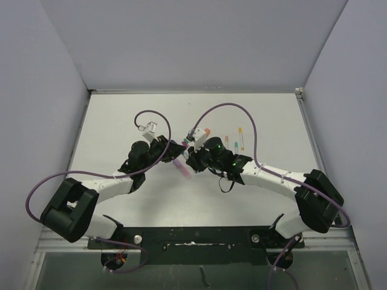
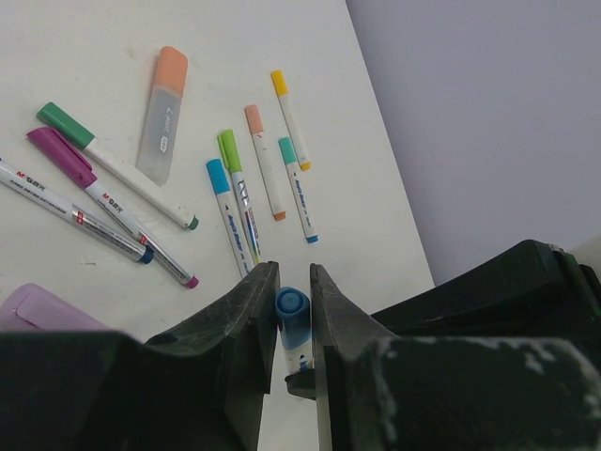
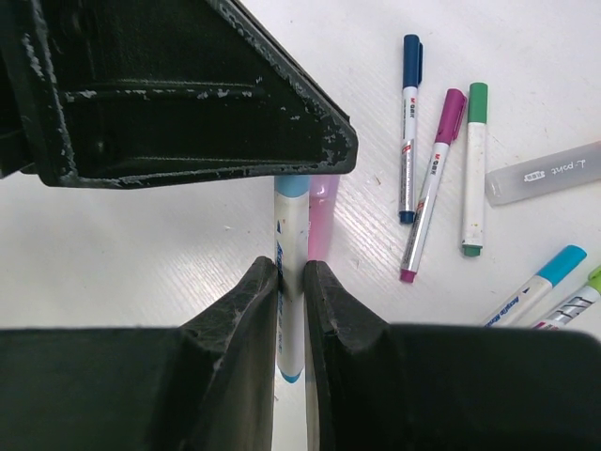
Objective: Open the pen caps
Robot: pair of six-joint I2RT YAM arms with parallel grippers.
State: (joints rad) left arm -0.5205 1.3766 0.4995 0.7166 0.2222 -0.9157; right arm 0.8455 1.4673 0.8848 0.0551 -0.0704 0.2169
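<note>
1. Table [image 1: 121, 121]: white, with grey walls on three sides.
2. Left arm [image 1: 109, 187] and right arm [image 1: 272, 175] both reach inward. Their grippers meet nose to nose near mid-table.
3. Left gripper [image 2: 293, 272]: jaws closing on the blue cap [image 2: 292, 305], one finger on each side.
4. Right gripper [image 3: 291, 268]: jaws clamped on the white barrel of the blue pen [image 3: 292, 221], directly facing the left gripper.
5. Orange highlighter [image 2: 164, 113]: flat on the table at the far end of the spread, apart from both grippers.
6. Pink highlighter [image 3: 322, 221]: on the table just beside the blue pen, its far end hidden by the left gripper.
7. Loose pens [image 2: 235, 216]: fanned out on the table beyond the grippers with green, magenta, dark blue, light blue, orange, teal and yellow caps, all on.
8. Blue cap: seated on the barrel end, with the blue pen spanning the two grippers.
</note>
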